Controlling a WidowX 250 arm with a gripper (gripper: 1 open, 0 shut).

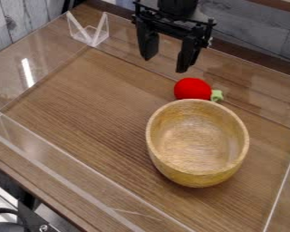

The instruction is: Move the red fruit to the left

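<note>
Gripper (167, 54) hangs above the table (87, 100), fingers wide apart and pointing down, nothing in them. The fruit (194, 89) sits just below and a bit right of it, close against the far rim of the bowl (198, 141), its green tip poking right. I'd say the reach is the step here: come down centred on the red body, one finger each side, and mind that rim, because there looks to be little room on the near side. Pinch across the widest part. Bowl itself is empty, bare wood inside. Clear walls (39, 149) ring the table.
</note>
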